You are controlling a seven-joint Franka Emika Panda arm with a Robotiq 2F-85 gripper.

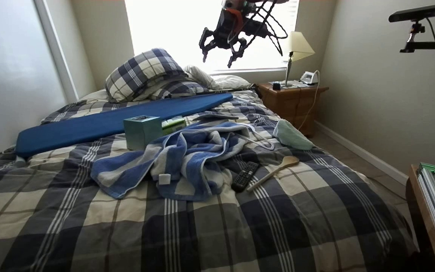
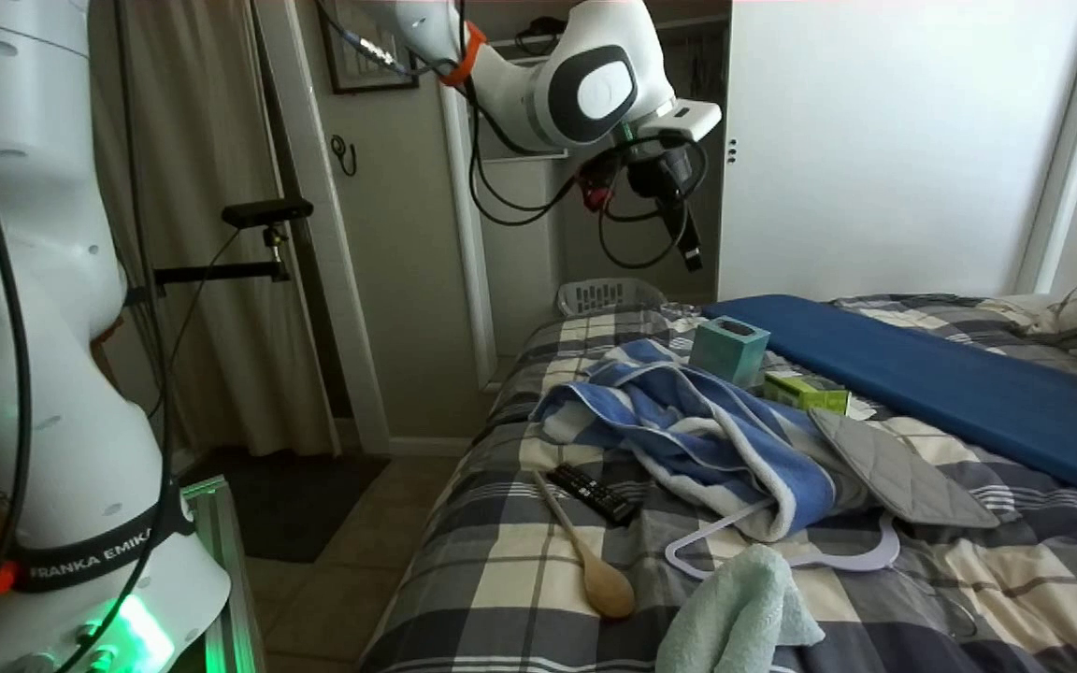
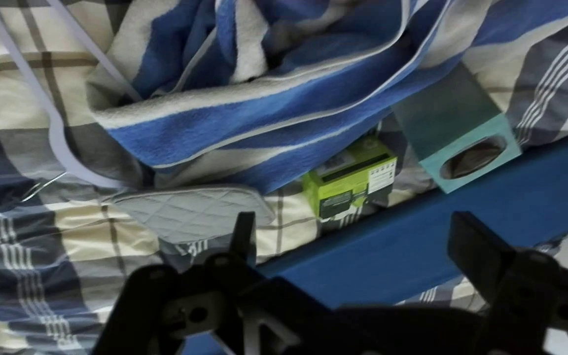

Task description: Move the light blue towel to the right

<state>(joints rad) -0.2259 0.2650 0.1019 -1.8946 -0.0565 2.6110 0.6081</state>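
The light blue towel (image 1: 293, 135) is, I'd judge, the small pale cloth lying rumpled near the edge of the bed (image 1: 89, 230), on the nightstand (image 1: 287, 104) side. The bed looks soft, so coming down too deep could press into it and pinch a fold of the plaid cover (image 1: 198, 241) along with the cloth. Whose right is meant I can't tell; if it means toward that edge, a long drag could tip the cloth off. The blue board (image 1: 100, 122) lies across the wrist view, well apart from the target; a straight descent there would likely strike it. Next comes the striped towel (image 1: 187, 162), heaped mid-bed: blue too, it might be grabbed by mistake, the more so since the wrist view shows it and not the pale cloth. The hanger (image 3: 58, 140), partly hidden in the striped folds, reaches near the pale cloth, and a low sweep could hook it. The gripper (image 3: 352, 234) hangs high over the bed, jaws spread wide, holding nothing; closing too soon, it would probably skim the fabric and come up bare. Then the wooden spoon (image 2: 597, 572), near the cloth, could be dragged along.
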